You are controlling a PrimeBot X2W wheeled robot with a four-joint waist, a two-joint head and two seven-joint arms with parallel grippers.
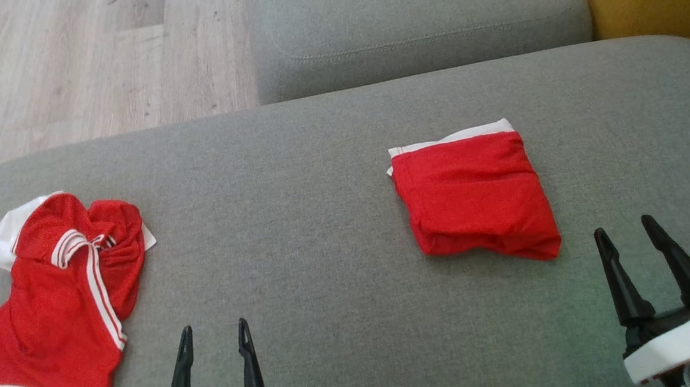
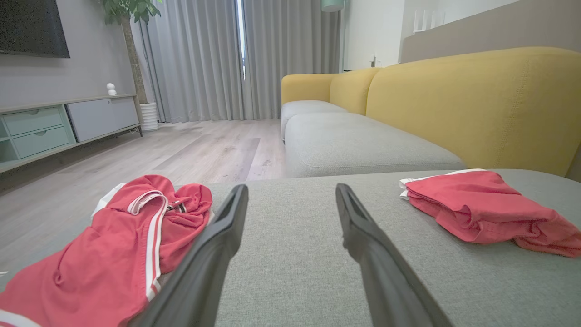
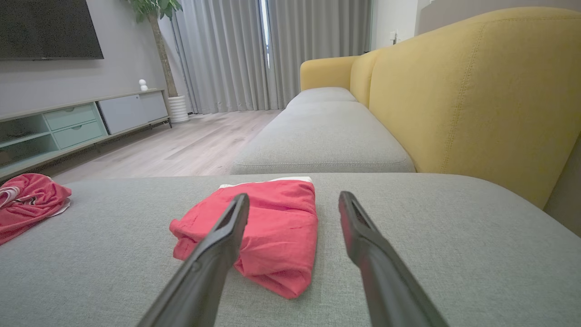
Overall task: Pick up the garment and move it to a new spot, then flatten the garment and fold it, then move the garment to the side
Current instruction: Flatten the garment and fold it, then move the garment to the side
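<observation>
grey sofa seat (image 1: 343, 296) wide, flat | second grey cushion (image 1: 416, 13) behind it | yellow backrest (image 3: 476, 91) right | wood floor (image 1: 49, 64) left | grey curtains (image 2: 204, 59) far wall | TV (image 3: 45, 27) above low cabinet (image 2: 54, 125) | potted plant (image 3: 161, 50) beside the cabinet

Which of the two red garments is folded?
The right garment, near the right gripper: a compact square with a white edge. The left garment lies crumpled, its white stripes showing.

Grey cushion (image 1: 315, 158) with a folded red garment (image 1: 477, 199) and a crumpled red-and-white garment (image 1: 55, 301)
</observation>
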